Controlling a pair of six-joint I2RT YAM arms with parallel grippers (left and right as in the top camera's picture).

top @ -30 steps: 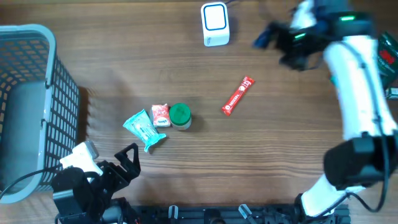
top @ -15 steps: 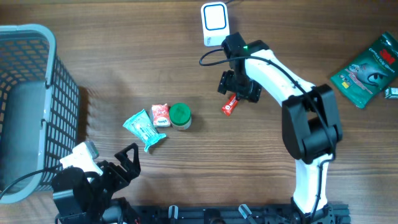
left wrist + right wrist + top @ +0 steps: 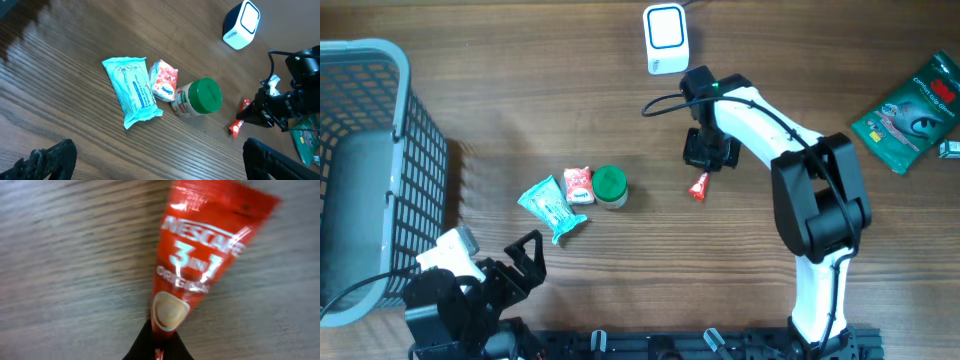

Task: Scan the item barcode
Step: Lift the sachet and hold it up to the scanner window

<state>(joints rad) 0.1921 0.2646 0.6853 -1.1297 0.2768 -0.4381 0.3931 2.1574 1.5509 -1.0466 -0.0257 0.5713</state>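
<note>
Finding: the right tool (image 3: pixel 708 158) is pressed together around the middle of the red coffee sachet (image 3: pixel 699 186), pinching it. One end of the sachet sticks out from the tool tips towards the robot's base. In the wrist view its long axis runs straight out from the tips, printed face towards that camera. Whether that end touches the desk (image 3: pixel 520 100) cannot be told.

The scanner (image 3: pixel 666 40) stands beyond the tool, further from the base and a little to its left, near but apart. In my judgement the coming move turns on carrying the sachet that way.

Pose: the right arm is stretched forward from its base with the wrist turned down over the sachet. The left tool (image 3: pixel 523 262) is spread wide, holds nothing, and sits well apart by the near edge.
</note>
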